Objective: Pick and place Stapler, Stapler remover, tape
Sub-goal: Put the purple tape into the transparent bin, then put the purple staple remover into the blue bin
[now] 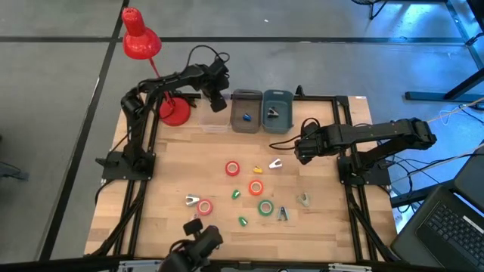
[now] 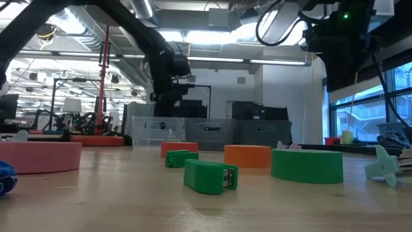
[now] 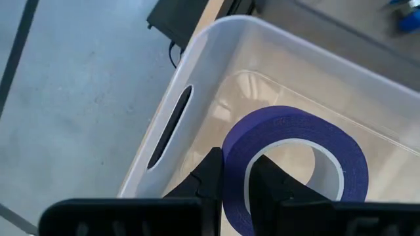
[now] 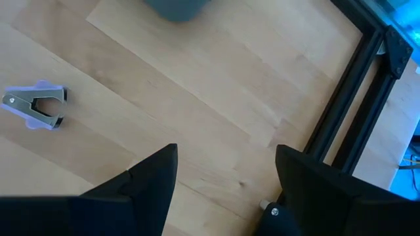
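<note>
My left gripper (image 1: 219, 102) hangs over a clear plastic bin (image 3: 216, 39) at the table's far edge, shut on a purple tape roll (image 3: 295, 131) with a pale core. My right gripper (image 1: 299, 151) waits open above the table's right half, with a lilac staple remover (image 4: 36, 108) lying flat on the wood just beyond it. Red (image 1: 232, 168), orange (image 1: 255, 187), green (image 1: 265, 207) and pink (image 1: 204, 205) tape rolls lie flat mid-table. Small green staplers (image 2: 210, 176) and more staple removers (image 1: 283, 214) lie among them. My left gripper pinches the purple roll's ring wall (image 3: 233, 177), one finger (image 3: 269, 187) inside the hole and the other (image 3: 209, 177) outside. The fingers come from above, slanting down. The roll stands on edge in the hold, lowered into the clear bin.
Two grey bins (image 1: 246, 109) (image 1: 277, 109) stand right of the clear bin (image 1: 214, 121) along the far edge, each holding small items. A red desk lamp (image 1: 140, 41) stands at the far left corner. Black frame rails (image 4: 354, 111) border the table's sides.
</note>
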